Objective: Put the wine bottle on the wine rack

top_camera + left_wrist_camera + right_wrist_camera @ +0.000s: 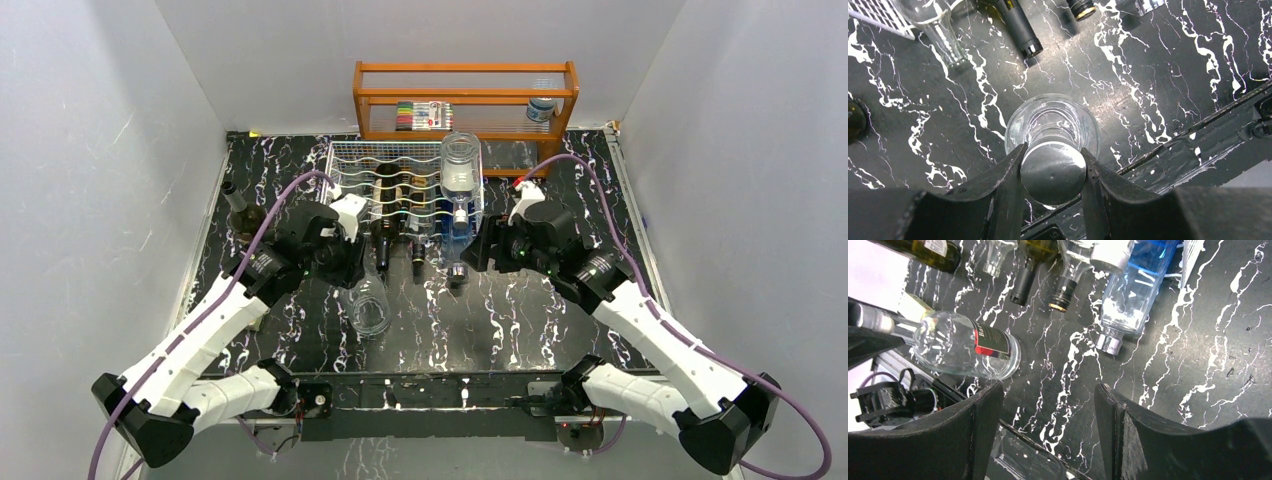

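A clear wine bottle (370,312) with a red and black label (990,342) hangs neck-up just in front of the white wire wine rack (352,160). My left gripper (1052,149) is shut on its silver cap (1053,175); the glass body (1020,125) shows below the fingers. In the top view this gripper (348,262) is at the rack's front left corner. My right gripper (478,250) stands open at the rack's front right, with only marbled table between its fingers (983,415). Whether the bottle's base touches the table I cannot tell.
The rack holds a dark bottle, a clear bottle with a black cap, a blue bottle (1133,290) and a clear bottle on top (460,170). A green bottle (240,212) stands at the left. An orange wooden shelf (465,68) is behind the rack. Grey walls enclose the table.
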Available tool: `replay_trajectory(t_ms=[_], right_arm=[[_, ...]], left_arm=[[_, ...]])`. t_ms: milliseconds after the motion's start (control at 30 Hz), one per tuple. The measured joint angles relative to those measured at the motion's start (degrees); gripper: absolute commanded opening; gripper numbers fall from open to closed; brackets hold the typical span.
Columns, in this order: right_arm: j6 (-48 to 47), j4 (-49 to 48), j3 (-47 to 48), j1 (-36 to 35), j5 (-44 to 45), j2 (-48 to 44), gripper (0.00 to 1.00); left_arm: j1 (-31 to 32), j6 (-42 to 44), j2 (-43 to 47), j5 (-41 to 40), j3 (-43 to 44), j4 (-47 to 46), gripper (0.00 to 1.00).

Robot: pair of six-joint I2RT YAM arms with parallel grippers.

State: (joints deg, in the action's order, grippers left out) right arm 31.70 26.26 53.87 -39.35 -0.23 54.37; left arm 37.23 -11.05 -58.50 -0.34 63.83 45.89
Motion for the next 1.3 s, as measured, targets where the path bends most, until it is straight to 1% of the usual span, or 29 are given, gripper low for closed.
replay_trajectory(t_ms=[100,200,267,467,600,700,833,900,1000,1167,1300], right_arm=[[-1.22,1.03,0.35,0.00,-0.52,0.92,0.77],[-2.29,1.38,0.48,0.00,-1.22,1.27,0.78],[-3.08,2.01,0.94,0.00,-1.70,1.51,0.79],[-5.88,2.95,2.25,0.00,-4.13,1.99,0.81],[-8.41,4.48,4.02,0.00,-7.26,3.04,0.80],[-10.27,6.34,7.65,-0.07,-9.03,5.86,0.79],[-11.56,7.10,12.90,-1.86,-9.14,10.29,0.79],[-11.82,7.15,15.58,-4.72,-8.15,12.83,0.79],[-12.15,6.84,19.47,-10.91,-5.46,17.07,0.80],[-12.20,6.45,26.84,-21.55,0.17,26.18,0.81],[-12.22,6.25,31.23,-25.09,3.21,32.39,0.82]], left_arm=[[0.04,1.33,0.13,0.48,-1.07,-2.60,0.47],[0.04,2.29,0.24,2.23,-2.25,-5.07,0.62],[0.11,2.97,0.33,3.37,-2.60,-5.86,0.65],[0.22,4.66,2.03,4.70,-2.99,-8.28,0.72],[0.22,4.48,3.54,3.52,-2.69,-9.01,0.75],[0.24,3.37,3.74,-0.24,0.68,-9.16,0.76],[0.24,1.75,4.09,-8.00,7.69,-11.17,0.77],[0.24,0.94,4.63,-12.11,11.13,-12.39,0.77],[0.24,0.33,6.34,-16.92,14.38,-13.55,0.78],[0.24,-0.13,10.12,-22.84,16.04,-14.19,0.79],[0.24,-0.11,12.46,-25.86,16.22,-14.14,0.79]])
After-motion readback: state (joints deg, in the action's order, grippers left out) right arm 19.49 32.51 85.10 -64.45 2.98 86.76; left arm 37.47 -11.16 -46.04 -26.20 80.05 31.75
